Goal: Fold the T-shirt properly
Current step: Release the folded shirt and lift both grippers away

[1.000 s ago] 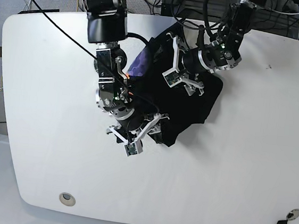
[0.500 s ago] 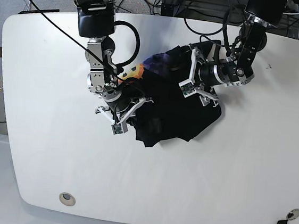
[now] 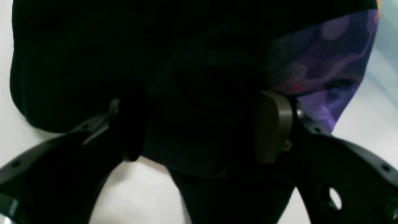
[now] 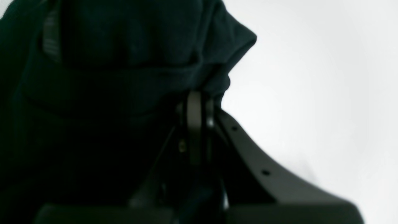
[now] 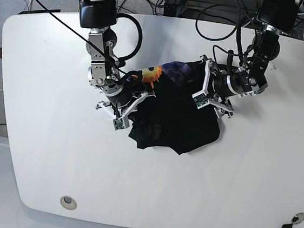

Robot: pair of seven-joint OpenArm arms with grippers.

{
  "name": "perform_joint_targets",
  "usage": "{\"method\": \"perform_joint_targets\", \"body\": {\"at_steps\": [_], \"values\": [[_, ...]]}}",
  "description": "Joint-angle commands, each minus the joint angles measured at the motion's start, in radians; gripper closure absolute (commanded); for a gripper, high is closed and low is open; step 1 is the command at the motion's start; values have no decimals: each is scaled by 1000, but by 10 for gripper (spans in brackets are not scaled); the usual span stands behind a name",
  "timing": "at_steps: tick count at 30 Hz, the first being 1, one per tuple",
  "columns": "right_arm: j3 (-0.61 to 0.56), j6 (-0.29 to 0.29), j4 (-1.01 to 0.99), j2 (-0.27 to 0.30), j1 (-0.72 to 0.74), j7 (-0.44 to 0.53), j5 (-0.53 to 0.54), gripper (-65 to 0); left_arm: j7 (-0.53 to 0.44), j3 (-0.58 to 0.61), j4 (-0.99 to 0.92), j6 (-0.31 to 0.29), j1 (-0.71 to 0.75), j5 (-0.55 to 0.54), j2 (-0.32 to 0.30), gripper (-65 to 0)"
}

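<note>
The tabletop (image 5: 55, 158) is white and bare at the near edge. Past that lies the T-shirt (image 5: 175, 124), a black crumpled heap near the middle, not flat at all. A bit of orange and purple print (image 5: 159, 72) peeks out at its far side.

The right fingers (image 5: 133, 102) sit at the heap's left side. The right wrist view shows them pinched tight together on a fold of the black cloth (image 4: 199, 77).

The left fingers (image 5: 207, 95) sit at the heap's right side. They are spread wide, with a hump of cloth (image 3: 199, 109) bulging between them. They do not squeeze it yet.

The step in hand looks like getting hold of the shirt so it can be pulled out flat. To do it well, the left fingers should close on one edge only, not on a thick bunch. Then both arms should pull apart slowly and evenly. A fast tug could make the cloth slip out.
</note>
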Motion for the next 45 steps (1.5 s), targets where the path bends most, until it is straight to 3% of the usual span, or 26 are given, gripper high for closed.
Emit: {"method": "perform_joint_targets", "body": {"at_steps": [1,11,19,21,25,28,34,38,45], "values": [[0,9,89,3,32,-7,0,-1,-12,-43,69,6,-13,-4,0,-465],[-5,9,501,-5,-8,-227,8,-1,-12,-202,240,6,30,-2,2,-465],[-5,11,517,-43,-183,-218,5,0,-12,-219,215,6,99,-2,17,-465],[-5,11,474,-49,-209,-172,2,0,-20,-221,172,6,96,-2,23,-465],[-5,11,325,-51,-243,-49,2,0,-141,-215,46,6,96,2,51,-465],[-2,11,210,-46,-240,37,2,0,-159,-213,-32,6,78,2,55,-465],[0,11,340,-45,-235,-4,0,0,-159,-227,11,6,69,1,51,-465],[-3,11,531,-46,-246,-118,0,0,-159,-315,109,6,90,1,55,-465],[49,9,710,-22,-378,-113,-3,-1,-167,-499,267,6,207,-4,59,-465]]}}
